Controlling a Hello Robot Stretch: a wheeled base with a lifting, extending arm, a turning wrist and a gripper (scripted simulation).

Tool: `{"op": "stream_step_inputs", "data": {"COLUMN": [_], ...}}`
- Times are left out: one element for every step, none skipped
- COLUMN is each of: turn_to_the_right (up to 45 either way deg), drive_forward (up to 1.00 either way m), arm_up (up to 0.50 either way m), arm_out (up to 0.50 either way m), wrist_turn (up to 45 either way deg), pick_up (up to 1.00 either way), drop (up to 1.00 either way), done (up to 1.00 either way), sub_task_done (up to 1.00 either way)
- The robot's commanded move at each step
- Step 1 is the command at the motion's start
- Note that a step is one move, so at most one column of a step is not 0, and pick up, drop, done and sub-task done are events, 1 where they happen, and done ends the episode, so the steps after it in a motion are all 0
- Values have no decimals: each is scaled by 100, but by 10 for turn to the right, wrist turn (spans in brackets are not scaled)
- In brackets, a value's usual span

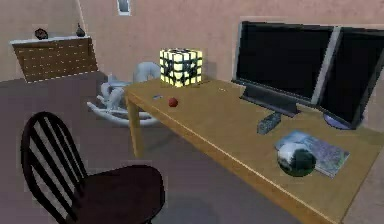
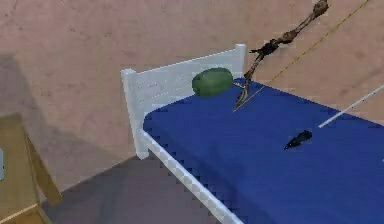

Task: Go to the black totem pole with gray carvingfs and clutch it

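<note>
Closest, a black chair [image 1: 118, 190] is crowding the bench [image 1: 200, 125]; I am judging us searching, since I cannot tell the totem pole's whereabouts or the end effector's state, and am planning to turn right, away from the dresser [image 1: 55, 58] at upper left.

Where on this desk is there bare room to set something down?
Bare wood on the desk lies between the small red thing and the remote, out to its front edge. Crowded: cube and two monitors behind, sphere by the remote.

Home bedroom doubling as a study: white-framed bed [image 2: 250, 150] with blue cover, wooden desk [image 1: 215, 125] bearing two dark monitors [image 1: 283, 55], black spindle-back chair [image 1: 70, 165], wooden dresser [image 1: 55, 58] by the wall.
</note>
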Motion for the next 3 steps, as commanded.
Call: {"op": "stream_step_inputs", "data": {"turn_to_the_right": [-450, -180, 450], "drive_forward": [0, 0, 0], "arm_up": [0, 0, 0], "arm_out": [0, 0, 0], "wrist_turn": [0, 0, 0], "pick_up": [0, 0, 0], "drop": [0, 0, 0], "done": [0, 0, 0], "sub_task_done": [0, 0, 0]}}
